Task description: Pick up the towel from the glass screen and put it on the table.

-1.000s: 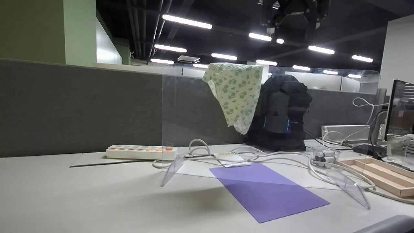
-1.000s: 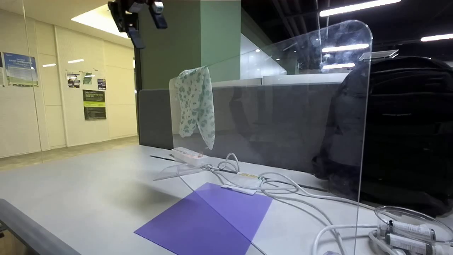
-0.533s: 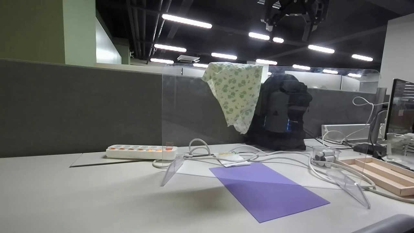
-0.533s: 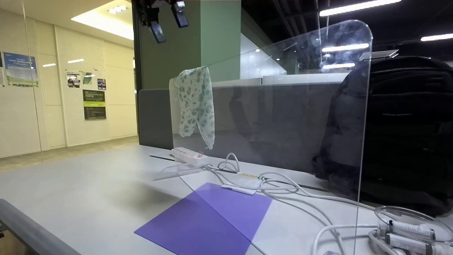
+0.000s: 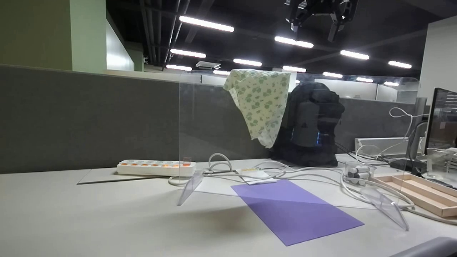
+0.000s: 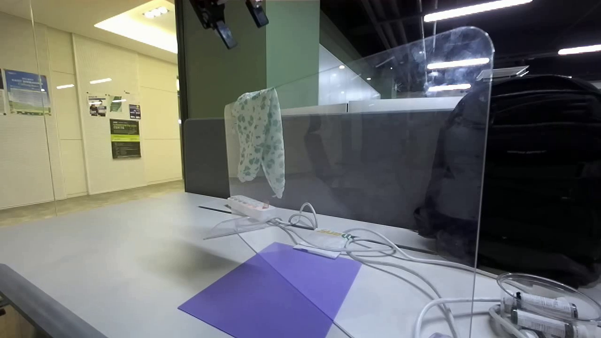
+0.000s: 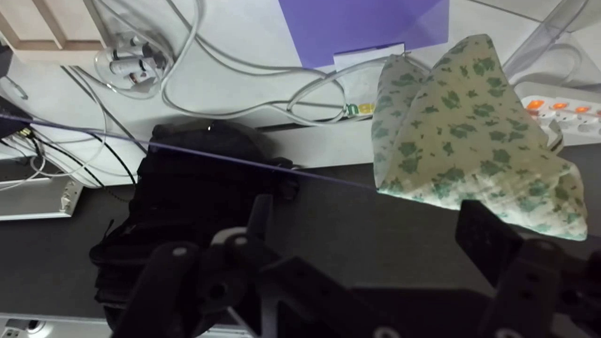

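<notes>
Towel [image 5: 260,101], cream with green leafy marks, hangs draped over the top edge of the glass screen [image 5: 210,121], upper middle of the frame in an exterior view. Nearest in the wrist view is the gripper [image 7: 368,209], along the bottom, its fingers [image 7: 486,239] released and spread wide apart; the tip at right overlaps the lit edge of the towel in that picture, but both exterior views show the gripper at the top of the frame, above the towel and apart from it. Across the bottom of an exterior view runs the pale table [image 5: 107,217], with a grey rounded bar [image 5: 432,248] in the lower right corner. At lower centre a purple sheet [image 5: 303,221] lies flat, partly before and partly behind the upright screen, whose clear feet [image 5: 189,189] stand to either side. Beyond come a white packet [image 5: 254,175] at the sheet's far edge, tangled white cables [image 6: 455,300], a wooden tray [image 5: 449,212] at the right edge and, left of centre, a power strip [image 5: 155,168] with orange lights. Farther back, a black backpack [image 5: 310,125] stands right of the towel, before the grey partition [image 5: 89,117]. Ceiling lights [image 5: 207,23] cross the upper part of the frame.
</notes>
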